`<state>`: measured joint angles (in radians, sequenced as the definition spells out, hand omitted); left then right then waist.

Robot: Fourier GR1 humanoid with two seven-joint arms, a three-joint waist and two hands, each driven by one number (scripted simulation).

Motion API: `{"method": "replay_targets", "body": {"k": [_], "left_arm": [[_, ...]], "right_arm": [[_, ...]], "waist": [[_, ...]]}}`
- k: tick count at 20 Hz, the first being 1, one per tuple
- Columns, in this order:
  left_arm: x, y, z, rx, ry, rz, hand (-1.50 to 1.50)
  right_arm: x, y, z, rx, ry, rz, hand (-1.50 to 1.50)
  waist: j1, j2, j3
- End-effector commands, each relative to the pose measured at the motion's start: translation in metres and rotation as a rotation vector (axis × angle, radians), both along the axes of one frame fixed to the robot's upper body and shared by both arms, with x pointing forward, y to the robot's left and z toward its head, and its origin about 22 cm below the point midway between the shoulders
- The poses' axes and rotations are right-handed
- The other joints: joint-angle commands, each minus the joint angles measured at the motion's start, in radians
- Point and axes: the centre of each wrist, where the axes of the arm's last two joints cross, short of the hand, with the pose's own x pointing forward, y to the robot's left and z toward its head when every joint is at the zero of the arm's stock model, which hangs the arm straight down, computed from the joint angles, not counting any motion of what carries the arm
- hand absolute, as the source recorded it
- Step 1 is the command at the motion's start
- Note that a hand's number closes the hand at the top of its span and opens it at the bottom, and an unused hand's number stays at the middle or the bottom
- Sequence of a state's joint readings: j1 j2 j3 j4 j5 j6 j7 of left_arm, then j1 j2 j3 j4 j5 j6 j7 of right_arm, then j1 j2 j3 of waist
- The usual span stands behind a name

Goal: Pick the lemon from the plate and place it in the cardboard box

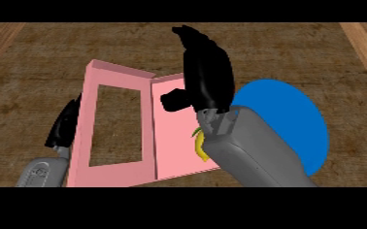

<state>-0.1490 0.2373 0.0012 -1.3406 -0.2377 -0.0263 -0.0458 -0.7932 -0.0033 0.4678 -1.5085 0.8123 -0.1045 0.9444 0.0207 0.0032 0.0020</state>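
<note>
A pink box [169,148] lies open on the counter, its windowed lid [90,121] folded out to the left. Only a yellow sliver of the lemon [201,147] shows, over the box's right part and mostly hidden under my right wrist. My right hand [206,73] hovers above the box's right side with fingers straight and thumb out to the left; it is open and holds nothing. The blue plate [290,116] lies just right of the box, partly covered by my right forearm. My left hand [63,126] rests open at the box's left edge.
The counter top [108,43] is brown and wood-grained, with lighter wooden strips at the far left and right corners. Bare counter stretches behind the box and the plate.
</note>
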Motion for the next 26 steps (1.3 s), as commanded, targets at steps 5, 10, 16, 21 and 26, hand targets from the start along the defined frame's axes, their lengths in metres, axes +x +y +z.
{"method": "replay_targets", "body": {"k": [5, 10, 16, 21, 26], "left_arm": [[0.003, -0.009, -0.004, -0.008, 0.025, -0.004, 0.00], [-0.001, -0.003, 0.016, -0.015, 0.013, 0.004, 0.00], [-0.012, 0.003, -0.010, -0.001, 0.020, 0.025, 0.00], [-0.003, -0.003, -0.010, 0.003, 0.017, 0.021, 0.00], [0.001, -0.003, -0.021, -0.006, 0.012, 0.008, 0.00]], "right_arm": [[0.005, -0.023, -0.021, 0.407, -0.077, -0.126, -1.50], [0.017, -0.058, -0.042, 0.521, -0.188, -0.183, -1.50], [0.003, -0.111, -0.058, 0.580, -0.305, -0.207, -1.50], [0.006, -0.152, -0.077, 0.632, -0.369, -0.245, -1.50], [-0.020, -0.184, -0.110, 0.619, -0.377, -0.259, -1.50]], "waist": [[-0.015, 0.002, -0.001], [-0.010, -0.002, 0.000], [-0.021, -0.003, -0.001], [-0.020, -0.002, -0.002], [-0.025, -0.002, -0.002]]}}
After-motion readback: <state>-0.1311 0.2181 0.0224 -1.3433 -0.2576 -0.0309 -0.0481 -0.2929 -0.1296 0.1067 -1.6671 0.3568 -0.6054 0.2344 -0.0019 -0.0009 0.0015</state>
